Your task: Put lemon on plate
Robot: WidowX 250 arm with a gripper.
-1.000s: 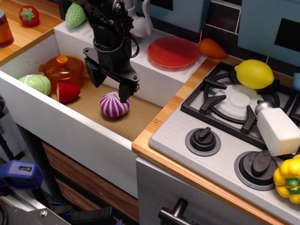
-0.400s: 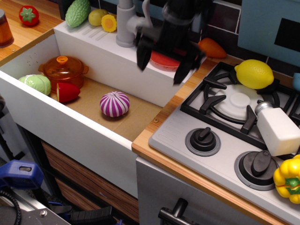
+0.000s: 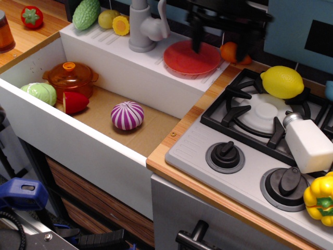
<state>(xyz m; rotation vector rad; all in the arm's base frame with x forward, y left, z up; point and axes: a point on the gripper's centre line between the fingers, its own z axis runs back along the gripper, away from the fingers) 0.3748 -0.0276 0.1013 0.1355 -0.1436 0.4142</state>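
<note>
The lemon (image 3: 282, 82) is large, glossy and bright yellow and lies on the back left burner of the stove (image 3: 260, 112). The red translucent plate (image 3: 183, 60) lies flat on the white ledge behind the sink, left of the lemon. My gripper (image 3: 223, 44) is blurred at the top of the view, above the plate's far right edge and left of the lemon. Its dark fingers (image 3: 196, 39) are spread apart and hold nothing.
A purple striped onion (image 3: 127, 115), an orange lidded pot (image 3: 70, 77), a red piece (image 3: 75, 102) and a green cabbage (image 3: 40, 92) lie in the sink. A faucet (image 3: 143, 26) stands left of the plate. A white shaker (image 3: 309, 143) and a yellow bell pepper (image 3: 320, 200) are on the stove.
My gripper rose out of the sink from above the purple onion and swung right and back, past the plate, toward the stove. It stays open. Nothing else moved.
</note>
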